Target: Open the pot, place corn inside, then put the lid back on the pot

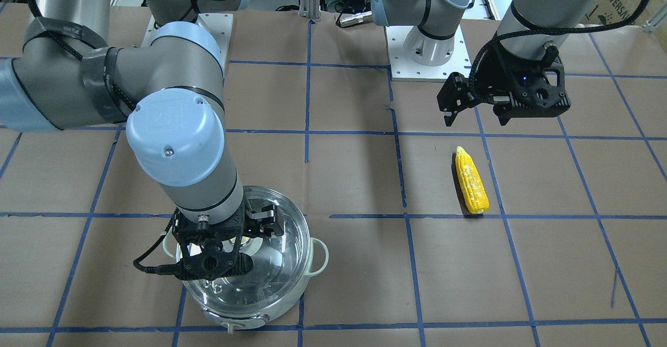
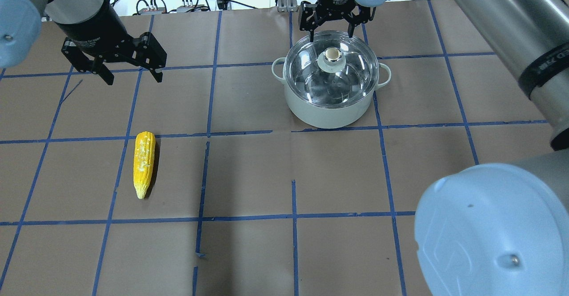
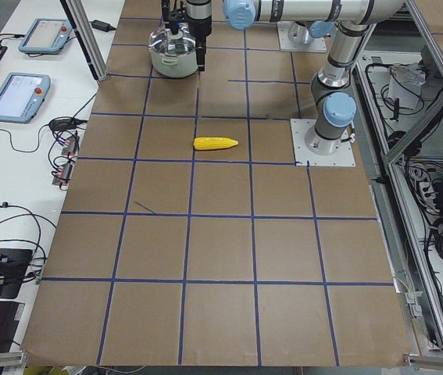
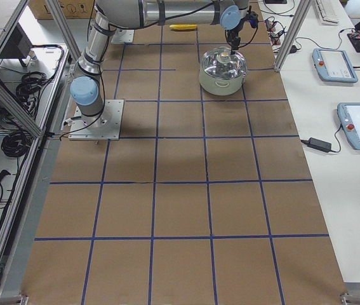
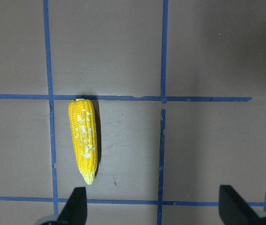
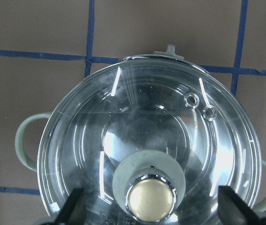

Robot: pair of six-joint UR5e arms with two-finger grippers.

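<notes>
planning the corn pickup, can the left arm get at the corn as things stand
Likely yes: the left pincer hangs open near the corn, which lies alone, nothing between them.

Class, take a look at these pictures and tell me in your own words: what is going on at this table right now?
Two robot arms are at the start of a pot-and-corn job. The right gripper is open over the knob of the lid, which sits on the pot; it has not closed on it. The left gripper hangs open above the table near the corn, which lies untouched. Nothing is held yet.
</notes>
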